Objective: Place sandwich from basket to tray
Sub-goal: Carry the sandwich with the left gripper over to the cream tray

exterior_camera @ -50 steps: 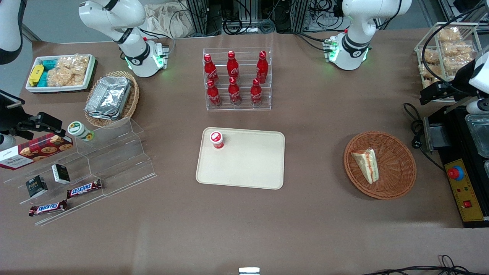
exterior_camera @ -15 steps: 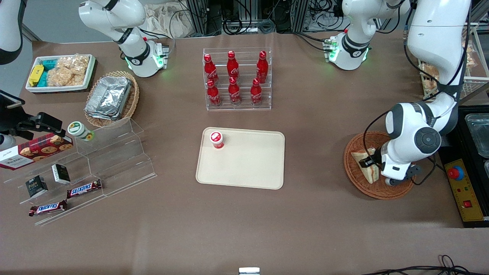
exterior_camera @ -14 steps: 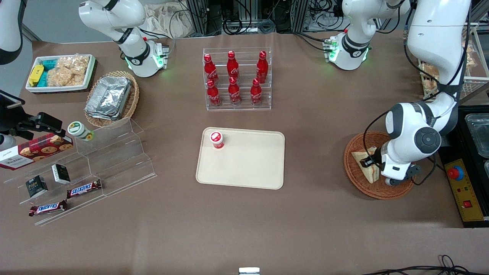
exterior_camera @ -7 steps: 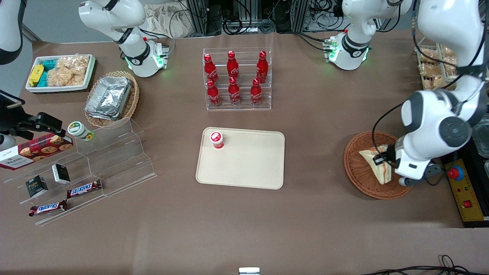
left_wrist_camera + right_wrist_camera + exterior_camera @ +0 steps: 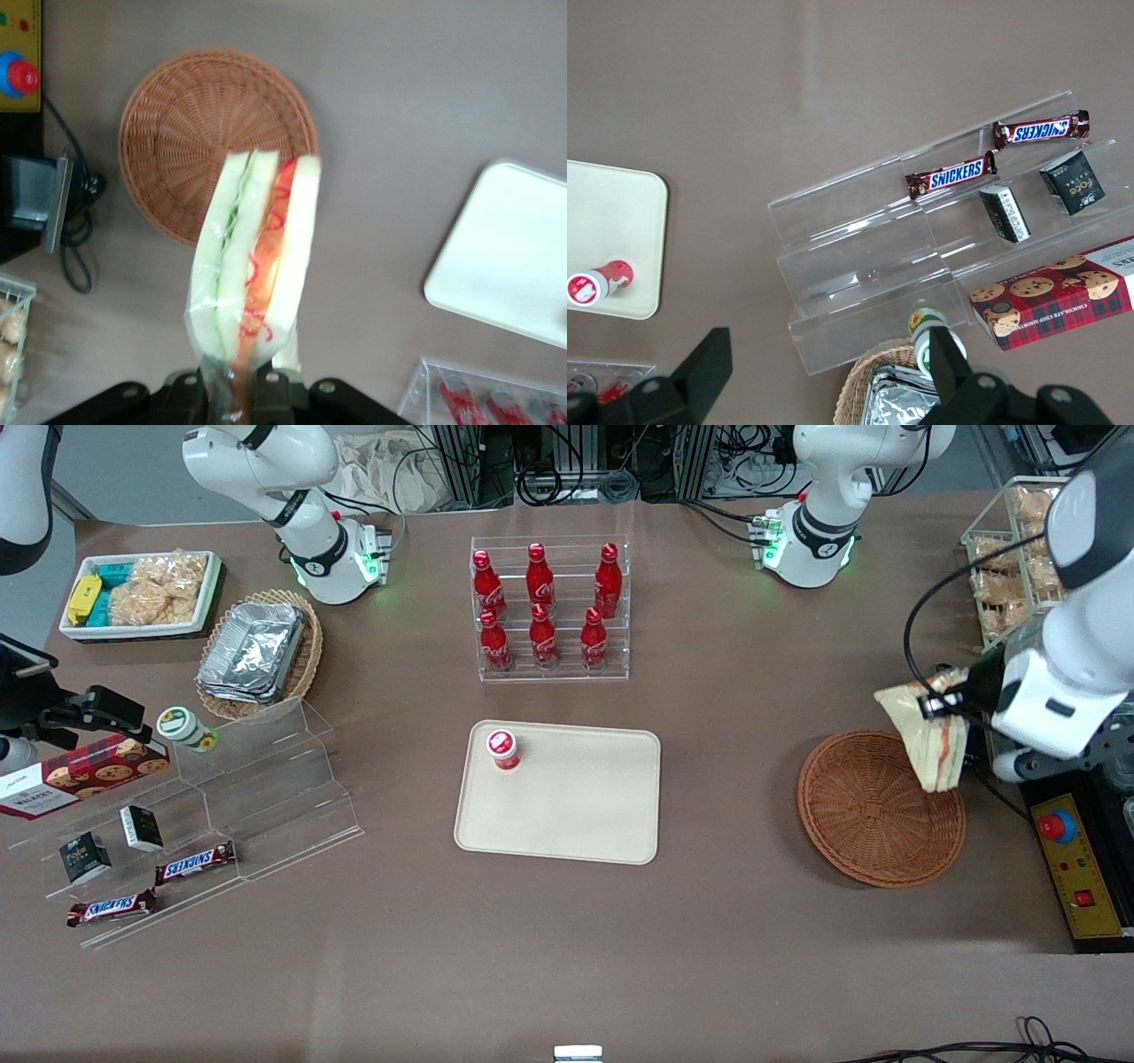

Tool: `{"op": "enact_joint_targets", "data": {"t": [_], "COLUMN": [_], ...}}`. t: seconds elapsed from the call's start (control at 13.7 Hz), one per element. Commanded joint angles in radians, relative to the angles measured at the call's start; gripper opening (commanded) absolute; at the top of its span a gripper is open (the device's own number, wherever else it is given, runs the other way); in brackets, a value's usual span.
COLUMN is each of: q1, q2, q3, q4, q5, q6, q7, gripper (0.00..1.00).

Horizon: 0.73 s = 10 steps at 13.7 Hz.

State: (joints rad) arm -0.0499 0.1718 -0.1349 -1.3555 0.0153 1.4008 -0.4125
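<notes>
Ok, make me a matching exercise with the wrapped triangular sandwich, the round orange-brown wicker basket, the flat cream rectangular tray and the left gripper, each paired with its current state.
Column one:
1. wrapped triangular sandwich
2. round orange-brown wicker basket
3. flat cream rectangular tray
4. left gripper

Column two:
A. carries a small red-capped cup
B. lifted above the basket's rim
C. shut on the sandwich's end
D. nothing inside

Pairs: 1-B, 2-D, 3-A, 4-C
</notes>
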Motion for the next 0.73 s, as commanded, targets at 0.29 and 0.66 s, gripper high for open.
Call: {"op": "enact_joint_targets", "data": {"t": [0.29,0.66], "q1": [-0.004,-0.086], "q2": [0.101,0.377], "q3": [-0.398,-0.496], "q4": [0.062,0.029], "q5": [0.075,0.250], "q6": [-0.005,0.252], "q7": [-0.464,-0.725], "gripper": [0.07,0.07]}}
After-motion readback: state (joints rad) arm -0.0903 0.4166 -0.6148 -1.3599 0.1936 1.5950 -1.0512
